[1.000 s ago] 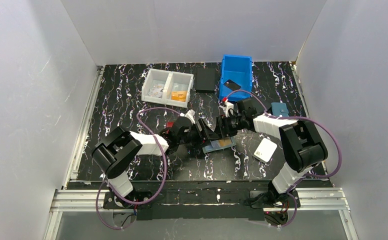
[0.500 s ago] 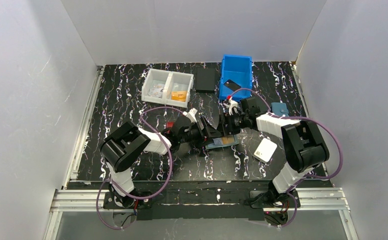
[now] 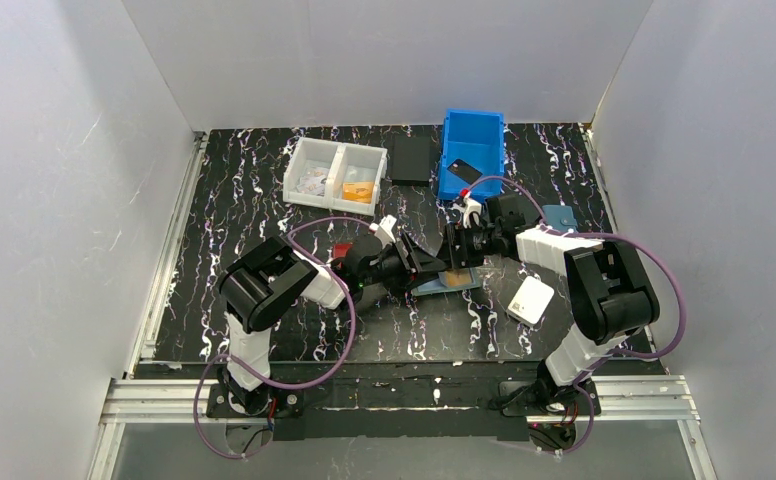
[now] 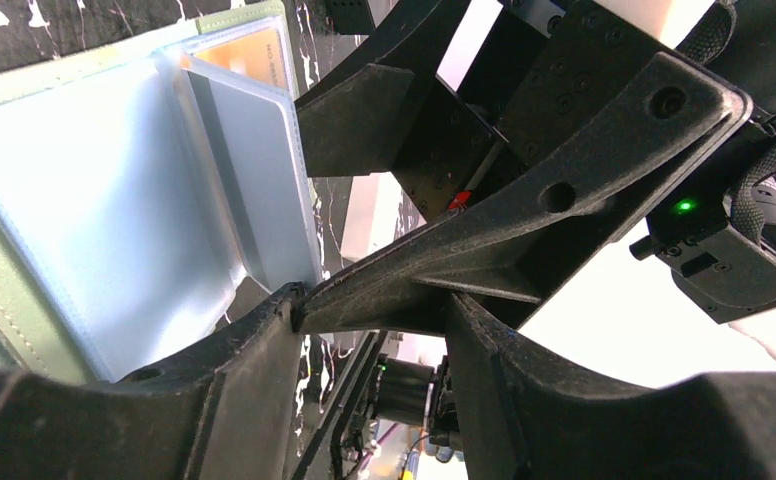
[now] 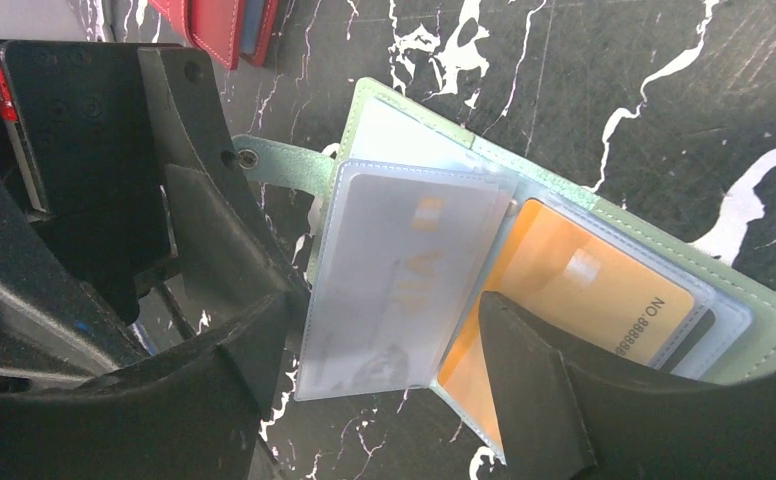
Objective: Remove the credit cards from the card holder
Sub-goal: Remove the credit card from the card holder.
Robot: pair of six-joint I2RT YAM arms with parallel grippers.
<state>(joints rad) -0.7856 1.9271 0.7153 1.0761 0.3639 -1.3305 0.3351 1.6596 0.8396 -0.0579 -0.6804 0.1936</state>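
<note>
The sage-green card holder lies open on the mat, its clear sleeves fanned out. An orange credit card sits in a sleeve, and a dark card edge shows beneath it. My right gripper is open. One frosted sleeve stands between its jaws, and its right finger is over the orange card. My left gripper is half open at the holder's left edge, with a finger of the right gripper crossing its tips. Both grippers meet above the holder.
A red wallet lies left of the holder and a white box to its right. At the back are a white divided tray, a black pad and a blue bin holding a black card. A blue wallet lies at the far right.
My left arm has reached right and up to the holder and its jaws have narrowed. The holder and the right gripper have shifted slightly up and right.
</note>
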